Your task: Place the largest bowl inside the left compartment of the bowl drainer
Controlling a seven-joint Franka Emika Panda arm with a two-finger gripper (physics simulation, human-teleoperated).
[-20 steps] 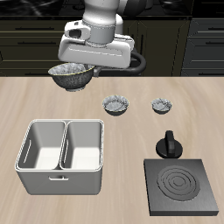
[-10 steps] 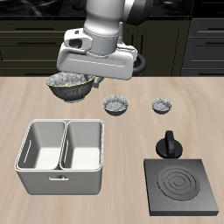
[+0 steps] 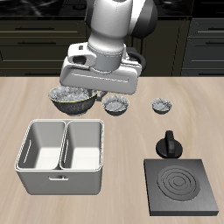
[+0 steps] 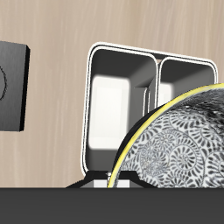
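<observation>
The largest bowl (image 3: pixel 72 99), grey and speckled with a smooth rim, hangs in the air just behind the bowl drainer (image 3: pixel 61 178). My gripper (image 3: pixel 88 90) is shut on its rim. In the wrist view the bowl (image 4: pixel 179 140) fills the lower right, beside my gripper (image 4: pixel 122 176). The drainer is a light grey bin with two empty wells split by a central wall. The left compartment (image 3: pixel 41 145) is the well farther from the stove plate, and the wrist view shows it (image 4: pixel 182 74) partly hidden by the bowl.
The medium speckled bowl (image 3: pixel 116 105) and the smallest speckled bowl (image 3: pixel 161 106) sit farther back on the table. A black square stove plate (image 3: pixel 182 186) lies by the front edge, with a black knob (image 3: pixel 169 144) behind it. The drainer's other well (image 3: pixel 85 145) is empty.
The arm has carried the largest bowl forward and down, from the table's back toward the drainer. Nothing else has moved.
</observation>
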